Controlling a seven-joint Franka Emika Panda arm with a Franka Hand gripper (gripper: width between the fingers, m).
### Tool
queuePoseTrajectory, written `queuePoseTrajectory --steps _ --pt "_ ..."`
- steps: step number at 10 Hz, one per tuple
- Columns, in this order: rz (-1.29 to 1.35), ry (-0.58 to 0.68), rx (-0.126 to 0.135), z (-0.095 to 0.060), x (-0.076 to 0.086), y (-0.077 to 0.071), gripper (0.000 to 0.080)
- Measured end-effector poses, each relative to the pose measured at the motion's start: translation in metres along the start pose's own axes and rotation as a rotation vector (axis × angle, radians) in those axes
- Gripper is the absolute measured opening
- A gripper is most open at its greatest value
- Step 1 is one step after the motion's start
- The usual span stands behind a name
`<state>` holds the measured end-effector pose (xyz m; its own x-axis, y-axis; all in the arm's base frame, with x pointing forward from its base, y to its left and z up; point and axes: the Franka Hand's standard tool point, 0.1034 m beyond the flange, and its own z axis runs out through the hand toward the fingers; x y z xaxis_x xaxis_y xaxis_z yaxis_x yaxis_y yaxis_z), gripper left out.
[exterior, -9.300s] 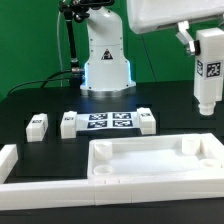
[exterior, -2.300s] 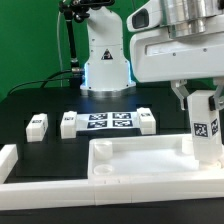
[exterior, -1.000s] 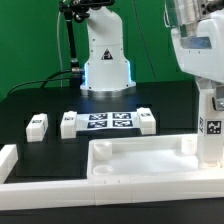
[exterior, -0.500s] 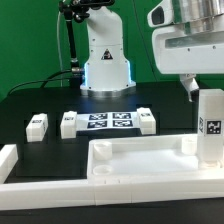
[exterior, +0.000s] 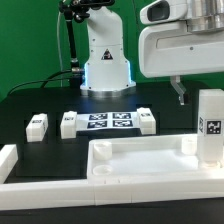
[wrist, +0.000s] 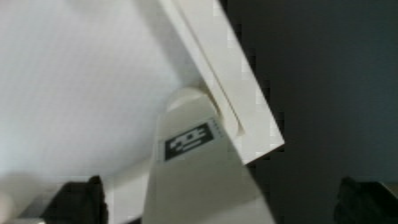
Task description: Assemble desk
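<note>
At the tabletop's corner: a leg (exterior: 210,125) stands upright at the end of the tabletop (exterior: 140,166) on the exterior view's right, tag facing outward, about where a corner socket would take it. Whether it is fully seated cannot be told.
Gripper: the gripper (wrist: 222,203) hangs above the leg with jaws spread wide, holding nothing. In the wrist view its dark fingertips (wrist: 80,200) flank the leg without touching it.
Why so: apparently a release, to turn and grip the same leg again and screw it in further.
Tabletop: it lies along the table's front edge, just behind the border bar (exterior: 8,160).
Spare legs: three spare legs (exterior: 68,123) lie further back, one at each end of the marker board (exterior: 108,122) and one nearer the exterior view's left edge.
Changed: some seconds ago the fingers held the leg up above the tabletop; now they have come down and opened. The tabletop and spare legs have not shifted.
</note>
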<state>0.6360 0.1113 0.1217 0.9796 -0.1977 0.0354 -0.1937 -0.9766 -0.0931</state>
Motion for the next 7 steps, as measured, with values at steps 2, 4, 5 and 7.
queuePoseTrajectory --steps 2,4,5,7 --pt "-0.148 0.010 -0.001 0.0038 -0.0001 0.0014 0.0649" --pt "-0.126 0.010 0.000 0.0039 0.0001 0.0017 0.0619" --pt "-0.124 0.010 0.000 0.0040 0.0001 0.0018 0.0428" --pt "0.005 0.009 0.003 0.0041 -0.0001 0.0015 0.0288"
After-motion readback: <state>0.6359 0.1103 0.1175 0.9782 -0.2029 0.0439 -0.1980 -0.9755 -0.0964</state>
